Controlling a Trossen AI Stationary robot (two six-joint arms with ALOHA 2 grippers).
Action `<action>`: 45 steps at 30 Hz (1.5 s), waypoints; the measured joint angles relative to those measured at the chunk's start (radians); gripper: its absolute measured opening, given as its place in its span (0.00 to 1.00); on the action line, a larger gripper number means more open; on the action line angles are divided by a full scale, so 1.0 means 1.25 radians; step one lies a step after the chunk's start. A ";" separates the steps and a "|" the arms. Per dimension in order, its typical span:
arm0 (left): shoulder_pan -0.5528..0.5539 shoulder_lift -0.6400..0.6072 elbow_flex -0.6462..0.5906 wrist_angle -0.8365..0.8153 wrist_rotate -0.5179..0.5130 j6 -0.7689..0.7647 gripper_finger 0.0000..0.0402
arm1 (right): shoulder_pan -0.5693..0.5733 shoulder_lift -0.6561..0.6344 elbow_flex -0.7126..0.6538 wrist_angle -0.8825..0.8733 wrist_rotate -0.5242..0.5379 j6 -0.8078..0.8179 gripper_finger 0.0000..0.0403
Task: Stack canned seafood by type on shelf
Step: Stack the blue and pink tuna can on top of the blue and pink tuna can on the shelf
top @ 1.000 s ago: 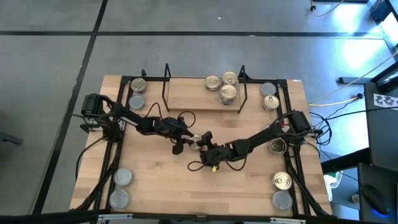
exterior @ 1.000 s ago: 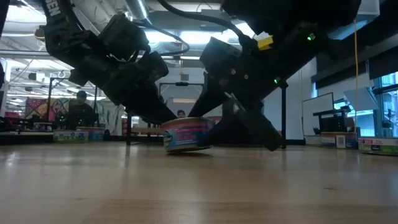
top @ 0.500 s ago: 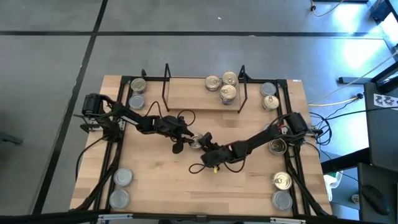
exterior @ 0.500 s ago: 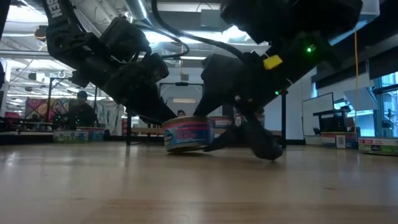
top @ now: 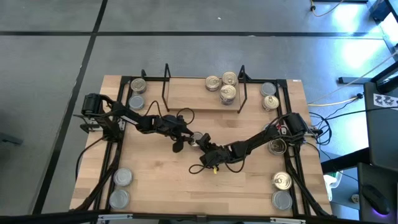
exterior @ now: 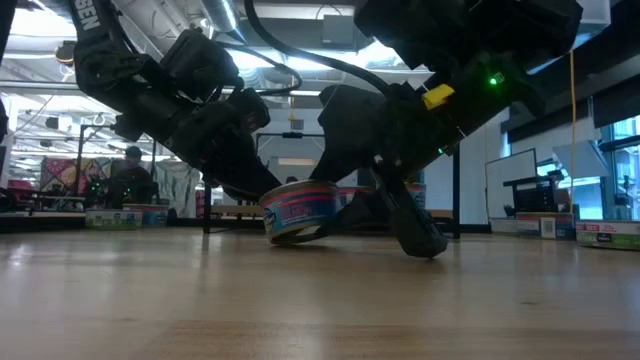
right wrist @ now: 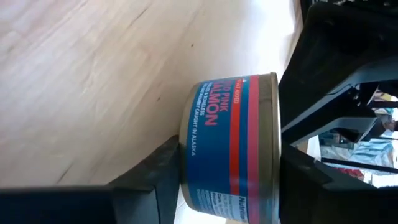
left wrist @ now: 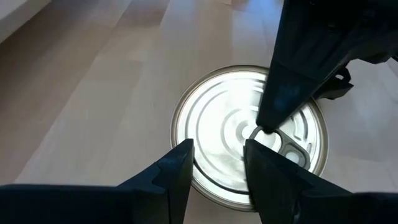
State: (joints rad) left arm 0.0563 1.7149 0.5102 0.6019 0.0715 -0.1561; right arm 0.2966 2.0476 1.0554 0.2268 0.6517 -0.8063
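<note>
A short round can (top: 196, 138) with a blue and red label and a silver pull-tab top stands tilted at the table's middle, its one lower edge (exterior: 275, 238) on the wood. My right gripper (top: 203, 143) comes at it from the right and is shut on it. My left gripper (top: 186, 138) reaches in from the left. Its slightly open fingers (left wrist: 177, 171) are over the can's lid; whether they touch it I cannot tell. The shelf (top: 186, 94) sits at the far edge, with three cans (top: 224, 86) clustered at its right end. My right gripper pinches the can between its two fingers: one fingertip on the lid (left wrist: 249, 134) beside the pull tab, the other under the base edge (right wrist: 185, 146). The fingers slant in low from the table's right. The can sits tilted, its right side raised off the wood.
Cans lie around the table's rim: two at the far left (top: 137, 92), two at the far right (top: 268, 96), one by the right arm (top: 277, 146), two near right (top: 282, 190), two near left (top: 120, 188). Bare wood lies between shelf and near edge.
My right gripper has moved in toward the can from the right and taken hold, one finger sliding under its base and one coming onto its lid. The can, already tipped before, still has its right side lifted.
</note>
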 joint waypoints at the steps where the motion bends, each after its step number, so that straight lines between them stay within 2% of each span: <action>1: 0.000 0.000 0.000 0.000 -0.001 -0.002 0.36 | 0.000 0.000 0.000 -0.002 0.003 0.005 0.47; 6: 0.000 -0.015 0.001 -0.007 -0.002 0.001 0.36 | 0.005 -0.018 -0.001 -0.013 0.010 0.015 0.47; 10: -0.003 -0.071 -0.002 -0.068 -0.009 0.028 0.36 | 0.013 -0.057 -0.004 -0.051 -0.011 0.025 0.47; 17: -0.001 -0.234 -0.004 -0.295 -0.171 0.088 0.36 | 0.010 -0.163 -0.004 -0.121 0.025 0.060 0.47; 22: -0.001 -0.297 -0.021 -0.337 -0.213 0.107 0.36 | -0.024 -0.234 -0.003 -0.117 0.060 0.056 0.47; 29: -0.001 -0.298 -0.111 -0.259 -0.215 0.089 0.36 | -0.141 -0.288 0.021 -0.111 0.079 0.055 0.47; 34: -0.001 -0.299 -0.155 -0.196 -0.216 0.076 0.36 | -0.250 -0.285 0.102 -0.189 0.078 0.063 0.47; 37: -0.001 -0.299 -0.174 -0.165 -0.216 0.057 0.36 | -0.314 -0.278 0.166 -0.282 0.069 0.115 0.47; 41: -0.001 -0.299 -0.186 -0.161 -0.217 0.034 0.36 | -0.401 -0.255 0.256 -0.441 -0.028 0.217 0.47; 45: -0.001 -0.299 -0.186 -0.154 -0.217 0.022 0.36 | -0.478 -0.246 0.283 -0.471 -0.121 0.265 0.47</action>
State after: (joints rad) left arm 0.0547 1.3408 0.2779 0.4091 -0.1993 -0.1287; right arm -0.3014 1.7402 1.4094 -0.3626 0.5001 -0.4745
